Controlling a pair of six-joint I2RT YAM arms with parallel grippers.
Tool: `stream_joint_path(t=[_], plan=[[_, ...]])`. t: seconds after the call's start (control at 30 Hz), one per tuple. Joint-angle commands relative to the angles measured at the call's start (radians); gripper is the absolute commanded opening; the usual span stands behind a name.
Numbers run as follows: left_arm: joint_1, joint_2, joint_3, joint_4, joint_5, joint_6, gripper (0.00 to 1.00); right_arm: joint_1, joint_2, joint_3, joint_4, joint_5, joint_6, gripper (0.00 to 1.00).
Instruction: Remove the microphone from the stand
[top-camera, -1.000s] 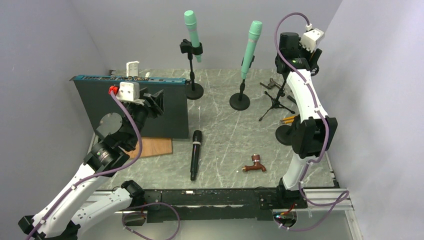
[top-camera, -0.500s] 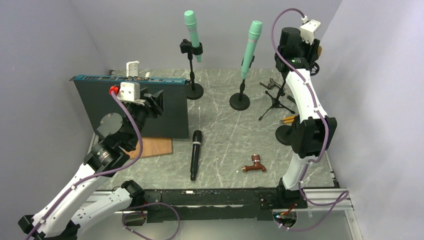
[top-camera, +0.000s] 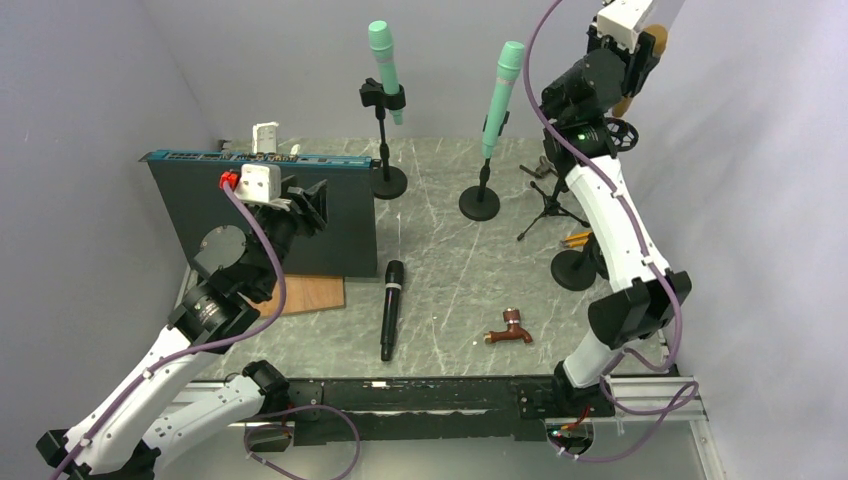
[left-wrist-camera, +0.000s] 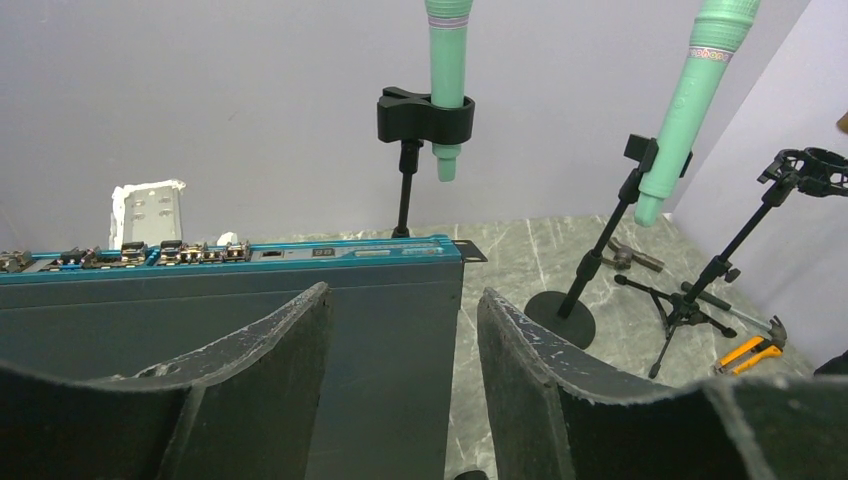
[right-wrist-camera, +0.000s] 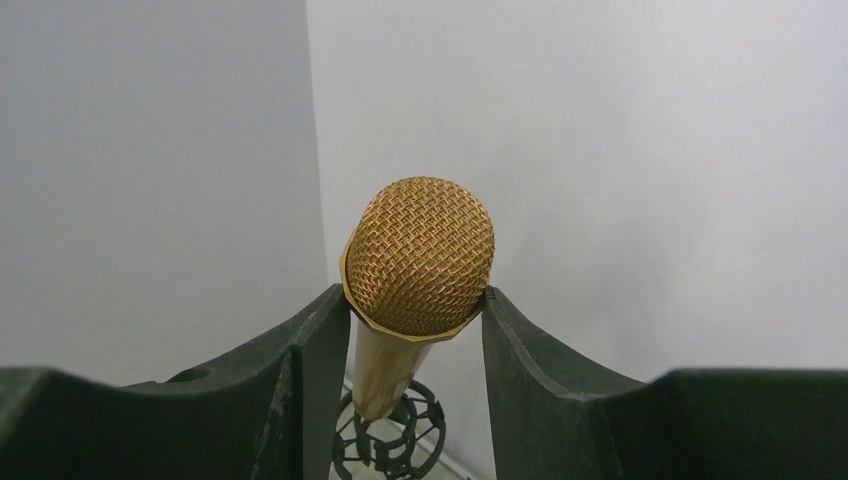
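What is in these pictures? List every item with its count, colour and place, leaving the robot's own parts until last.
microphones on stands: two, green, back of table
held microphone: one, gold, in right hand
loose microphone: one, black, lying mid-table
tripod stand: one, black, back right
tap: one, brown, near edge, right
box: one, dark, upright at left
board: one, wooden, before box
table: one, grey marble
left hand: one, black, open before box
right hand: one, black, shut on held microphone
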Motion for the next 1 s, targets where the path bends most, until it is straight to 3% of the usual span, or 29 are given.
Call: stream_joint_path(t=[0.0,0.1,0.2,0.27,0.3,0.37,0.47,0.7,0.8,0.9,0.97], plan=[[-0.006,0.003,0.006,0.02,0.017,-0.009,0.59,0.041,-0.102,-0.021,0.15,-0.049,-0.102,0.0],[-0.007,0.0,0.007,0.019,0.015,-0.013,0.59,0.063,-0.16,-0.039,0.079,-0.061,-0.034,0.0],[-0.006,0.001,0.008,0.017,0.019,-0.015,0.59,0.098,-0.229,-0.049,-0.097,-0.052,0.104,0.0],[-0.006,0.003,0.008,0.017,0.021,-0.017,0.59,0.122,-0.303,-0.079,-0.257,-0.059,0.246,0.0],[-0.006,0.005,0.008,0.016,0.022,-0.017,0.59,0.126,-0.339,-0.091,-0.417,-0.093,0.352,0.0],[-0.006,0.008,0.007,0.017,0.022,-0.017,0.59,0.126,-0.415,-0.133,-0.637,-0.196,0.575,0.0],[-0.005,0.015,0.006,0.018,0.02,-0.015,0.59,0.127,-0.527,-0.26,-0.795,-0.398,0.779,0.0],[-0.006,0.037,0.007,0.015,0.027,-0.017,0.59,0.127,-0.593,-0.414,-1.093,-0.892,0.947,0.0],[-0.006,0.051,0.012,0.009,0.038,-0.022,0.58,0.128,-0.586,-0.531,-1.123,-1.148,1.036,0.0],[-0.006,0.074,0.026,-0.007,0.045,-0.021,0.57,0.168,-0.634,-0.786,-0.927,-1.401,1.141,0.0],[-0.006,0.085,0.032,-0.012,0.051,-0.029,0.57,0.23,-0.654,-0.901,-0.823,-1.401,1.223,0.0]])
